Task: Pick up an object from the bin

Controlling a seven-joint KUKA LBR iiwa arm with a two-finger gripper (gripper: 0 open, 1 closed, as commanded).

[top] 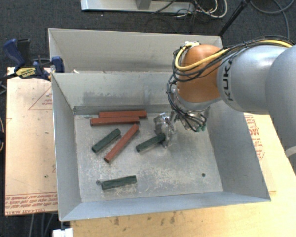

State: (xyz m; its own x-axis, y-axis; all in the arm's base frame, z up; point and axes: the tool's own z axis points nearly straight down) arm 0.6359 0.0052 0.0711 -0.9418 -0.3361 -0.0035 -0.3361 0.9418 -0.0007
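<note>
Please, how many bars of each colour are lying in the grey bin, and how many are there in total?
Red-brown bars: 3
Dark green bars: 3, one of them right at the gripper
Total: 6

One camera looks down on the grey metal bin (138,53) from above, set toward the 6 o'clock side and tipped toward 12 o'clock, so the far wall shows its inner face. It stands near, yet takes in all four rims, the arm (266,78) entering from 3 o'clock, and the floor (64,14) at 12 o'clock.
</note>
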